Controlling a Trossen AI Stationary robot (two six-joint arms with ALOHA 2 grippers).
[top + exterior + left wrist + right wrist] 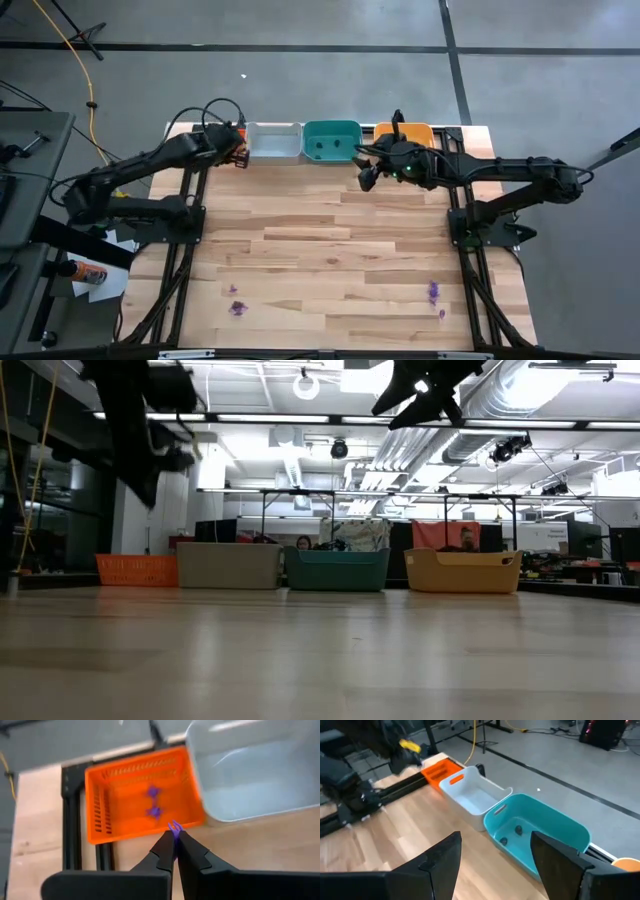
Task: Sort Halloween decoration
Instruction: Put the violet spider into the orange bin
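The left gripper (174,836) pinches a purple trinket (174,826) at its fingertips, just short of the orange tray (97,802); carry it past the near rim before letting go. The right gripper (495,855) hangs partly open beside the teal tray (570,832)

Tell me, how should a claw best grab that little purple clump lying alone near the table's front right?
Probably straight from above, right gripper open, closing across the purple trinket at its middle. It lies flat on bare wood with clear space around it; finer shape can't be made out.

Left gripper (174,840) raised, jaws pinched closed; right gripper (495,855) raised, jaws spread.
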